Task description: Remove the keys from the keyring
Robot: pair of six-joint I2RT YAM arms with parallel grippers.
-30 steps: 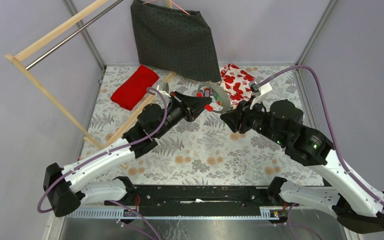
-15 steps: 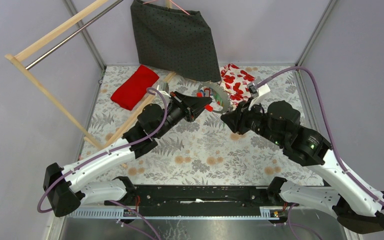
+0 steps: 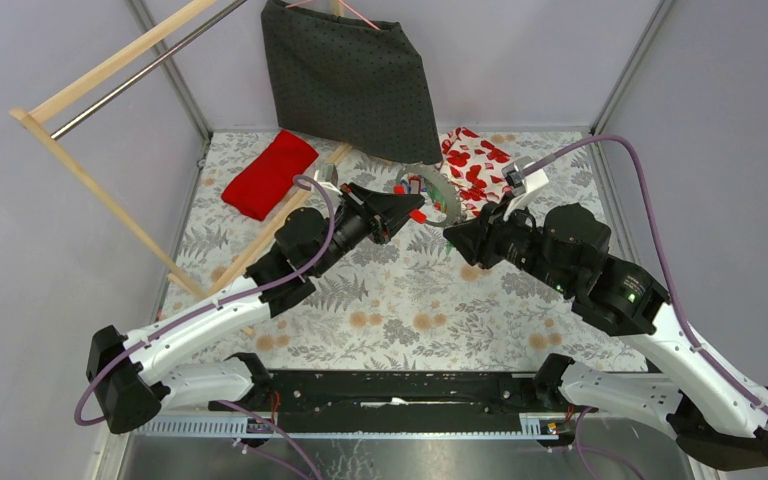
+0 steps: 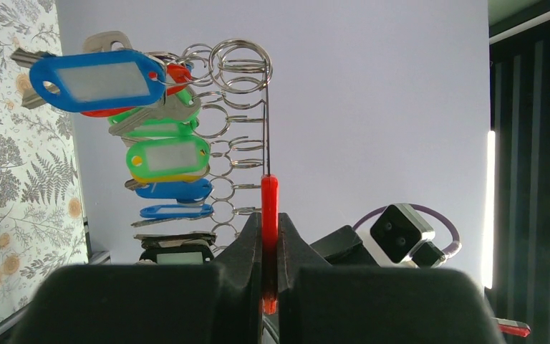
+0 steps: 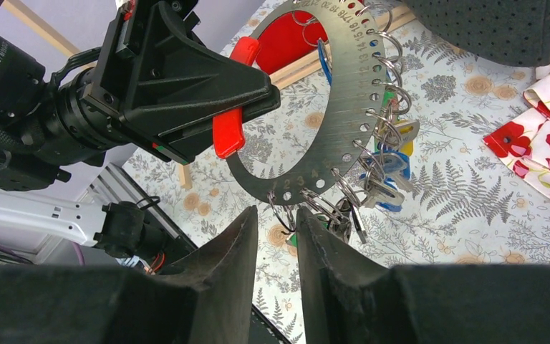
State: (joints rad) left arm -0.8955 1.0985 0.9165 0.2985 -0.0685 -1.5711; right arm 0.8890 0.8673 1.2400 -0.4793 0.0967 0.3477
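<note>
The keyring (image 3: 444, 192) is a flat silvery numbered ring with a red section (image 5: 229, 131), held level above the table at the back middle. My left gripper (image 3: 418, 213) is shut on that red section (image 4: 269, 208). The keys (image 4: 159, 154), with blue, green and red plastic heads, hang from small split rings along the rim (image 5: 383, 168). My right gripper (image 5: 278, 215) is at the ring's front right edge. Its jaws stand a narrow gap apart, with one small split ring hanging between the fingertips (image 5: 247, 218).
A dark dotted cloth (image 3: 350, 75) hangs at the back. A red cloth (image 3: 270, 172) and a poppy-print cloth (image 3: 475, 160) lie on the floral table. A wooden rack (image 3: 110, 120) leans at the left.
My right gripper has closed slightly, its fingertips staying at the ring's edge. The left arm and the keyring have not moved.
</note>
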